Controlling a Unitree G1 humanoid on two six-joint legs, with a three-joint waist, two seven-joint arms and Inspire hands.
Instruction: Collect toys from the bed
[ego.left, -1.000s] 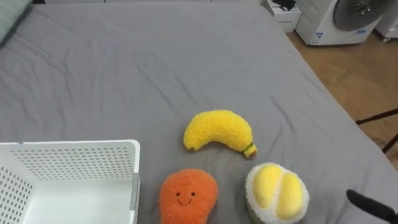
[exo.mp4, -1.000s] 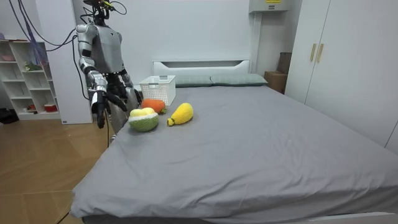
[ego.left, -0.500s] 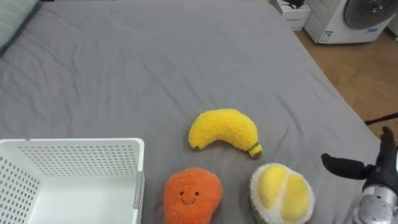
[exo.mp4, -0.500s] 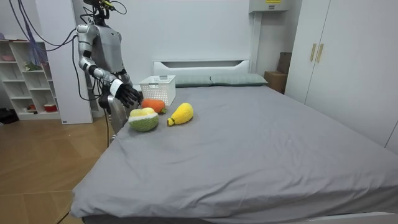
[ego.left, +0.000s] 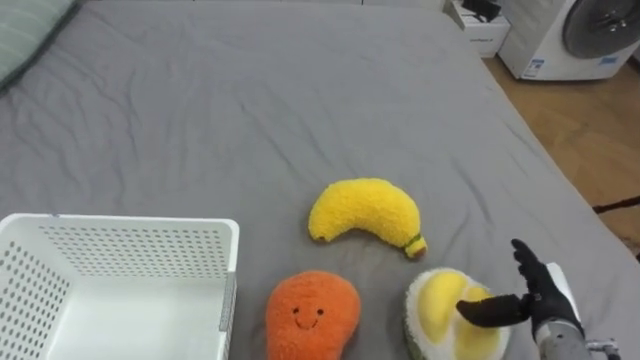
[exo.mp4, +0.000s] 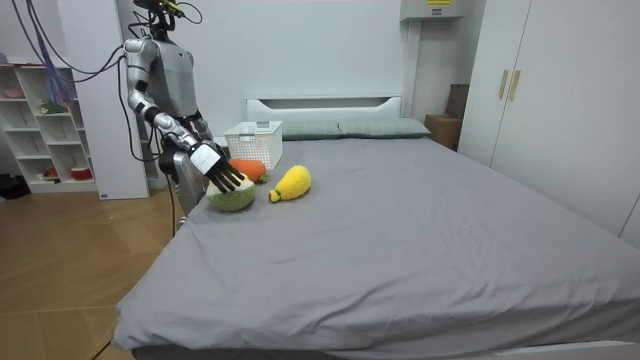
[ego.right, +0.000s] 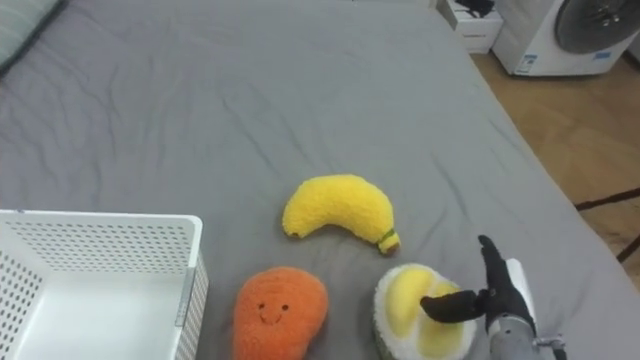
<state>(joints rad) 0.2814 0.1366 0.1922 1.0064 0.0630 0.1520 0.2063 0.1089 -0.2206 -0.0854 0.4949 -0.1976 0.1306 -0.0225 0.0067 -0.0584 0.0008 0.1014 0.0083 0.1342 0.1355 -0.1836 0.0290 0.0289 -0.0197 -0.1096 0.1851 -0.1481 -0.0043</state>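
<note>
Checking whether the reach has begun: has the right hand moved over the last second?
Yes. The right hand has come in from the view's lower right towards the round yellow plush toy, which stayed put; its thumb now reaches over it.

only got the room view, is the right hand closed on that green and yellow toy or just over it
Observer: Not closed. The right hand is open, thumb stretched over the round toy's yellow top, fingers straight beside it.
Operator: ok which toy sits closest to the basket
Observer: The orange toy, just right of the white basket, with a narrow gap between them.
Operator: which way up is it
Observer: Face up: a small smile shows on its front.
</note>
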